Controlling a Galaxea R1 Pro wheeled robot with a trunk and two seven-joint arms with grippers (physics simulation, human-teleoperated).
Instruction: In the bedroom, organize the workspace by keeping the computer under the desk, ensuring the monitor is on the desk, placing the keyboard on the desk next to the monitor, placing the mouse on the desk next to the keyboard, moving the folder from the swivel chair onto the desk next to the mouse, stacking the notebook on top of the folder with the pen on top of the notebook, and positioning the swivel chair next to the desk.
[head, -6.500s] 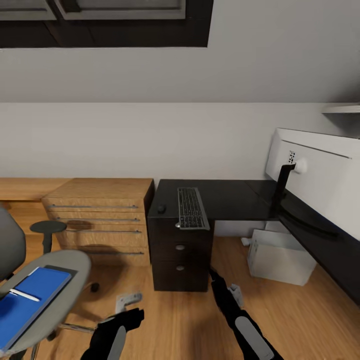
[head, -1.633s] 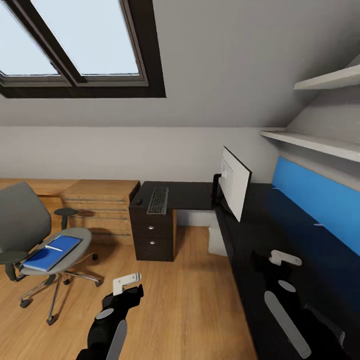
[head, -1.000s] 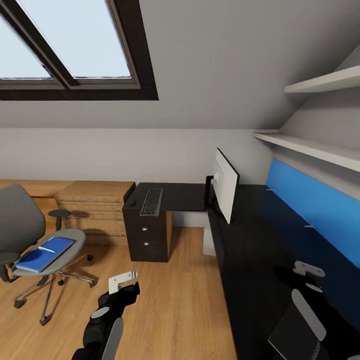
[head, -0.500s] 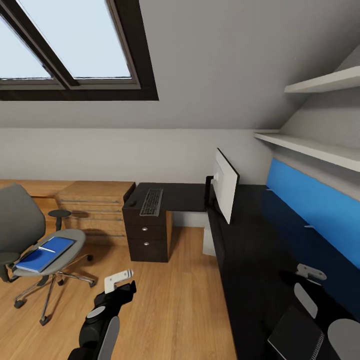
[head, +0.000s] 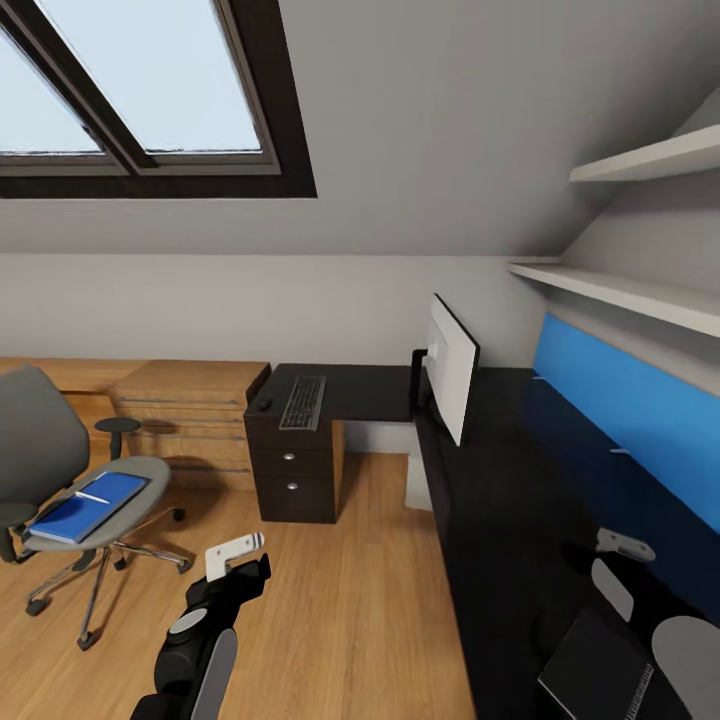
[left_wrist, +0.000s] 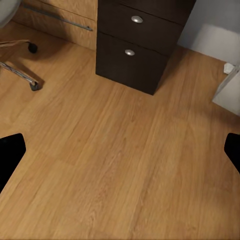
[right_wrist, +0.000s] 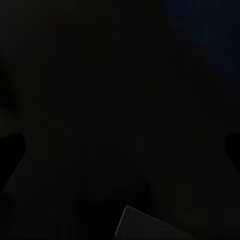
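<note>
With both grippers wide open and empty, left gripper (head: 235, 556) over the floor, right gripper (head: 622, 546) above the worktop (head: 500, 480), I'd judge it best to roll toward ten o'clock and square up to the swivel chair (head: 70, 480), approaching the folder (head: 85, 505) low and level.

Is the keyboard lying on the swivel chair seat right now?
No, the keyboard lies on the dark desk above the drawers, while the swivel chair seat holds a blue folder.
</note>
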